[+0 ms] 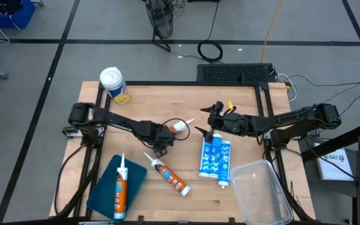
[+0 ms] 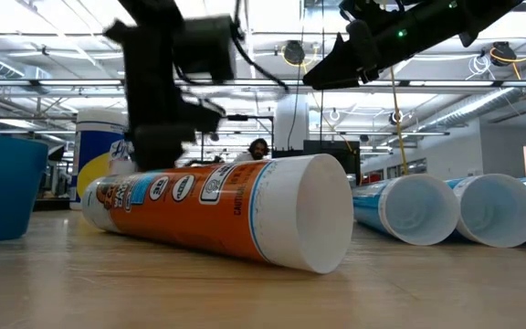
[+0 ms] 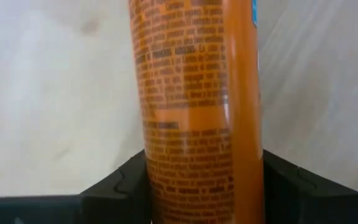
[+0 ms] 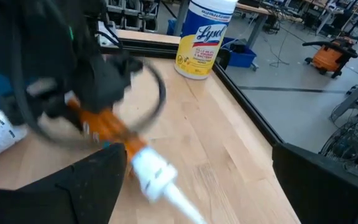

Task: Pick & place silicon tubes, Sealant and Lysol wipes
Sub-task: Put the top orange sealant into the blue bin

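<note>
Orange held tube [image 1: 179, 127]: lying between the left gripper [image 1: 167, 133] fingers near the table's middle, white nozzle pointing right; up close its body is showing dense dark print.
Left gripper: closing its dark fingers [image 3: 120, 186] against both sides of that tube.
Second orange tube [image 1: 170, 176]: lying loose on the wood, just nearer than the left gripper, white nozzle pointing to the far left.
Third orange tube [image 1: 120, 187]: resting in the blue bin [image 1: 102, 197] at the near left.
Blue-and-white tubes [image 1: 214, 159]: lying side by side, right of centre.
Lysol wipes [image 1: 115, 84]: standing upright at the far left corner, white lid, yellow label.
Right gripper [image 1: 212, 119]: hovering above the table beyond the blue tubes, fingers spread, gripping nothing.
Clear bin [image 1: 259, 190]: sitting at the near right.
</note>
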Robot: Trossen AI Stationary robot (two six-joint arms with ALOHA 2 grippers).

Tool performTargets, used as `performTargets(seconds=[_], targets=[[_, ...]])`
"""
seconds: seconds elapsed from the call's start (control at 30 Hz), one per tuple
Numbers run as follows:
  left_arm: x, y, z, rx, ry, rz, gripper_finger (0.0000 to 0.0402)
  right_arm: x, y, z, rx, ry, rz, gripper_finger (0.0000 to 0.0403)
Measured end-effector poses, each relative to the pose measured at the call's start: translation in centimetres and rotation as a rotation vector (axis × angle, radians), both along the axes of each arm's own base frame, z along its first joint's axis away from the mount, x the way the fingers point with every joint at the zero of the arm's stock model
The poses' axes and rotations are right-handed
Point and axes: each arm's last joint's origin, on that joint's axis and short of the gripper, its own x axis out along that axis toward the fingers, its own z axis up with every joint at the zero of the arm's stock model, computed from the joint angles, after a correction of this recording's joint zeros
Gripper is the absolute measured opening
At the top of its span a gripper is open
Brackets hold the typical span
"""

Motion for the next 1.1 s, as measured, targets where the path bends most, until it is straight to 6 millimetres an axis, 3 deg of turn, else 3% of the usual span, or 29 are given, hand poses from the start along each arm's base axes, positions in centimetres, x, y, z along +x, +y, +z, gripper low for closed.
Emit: performTargets(seconds=[0.23, 0.43, 0.57, 0.77, 0.97, 1.1], targets=[[-3.1, -0.7, 5.6, 0.184, -0.091, 0.053, 0.0210, 0.0, 0.0, -0.1, 0.021, 0.001, -0.012, 0.0375], [-5.4, -3.4, 9.8, 0.235, -0.285, -0.029, 0.0210, -0.2, 0.0, -0.6, 0.038, 0.012, -0.019, 0.0375], [-7.1, -5.6, 11.4, 0.156, -0.395, 0.001, 0.0210, -0.3, -0.1, -0.8, 0.046, 0.017, -0.022, 0.0375], [-9.3, -9.8, 11.6, -0.019, -0.467, 0.161, 0.0210, -0.2, -0.1, -0.6, 0.043, 0.000, -0.021, 0.0375], [-12.5, -13.8, 10.4, 0.062, -0.572, 0.361, 0.0210, -0.1, -0.1, -0.4, 0.022, -0.021, -0.011, 0.0375], [-14.4, -16.6, 9.5, 0.078, -0.677, 0.359, 0.0210, -0.1, -0.1, -0.2, 0.004, -0.037, -0.004, 0.0375]])
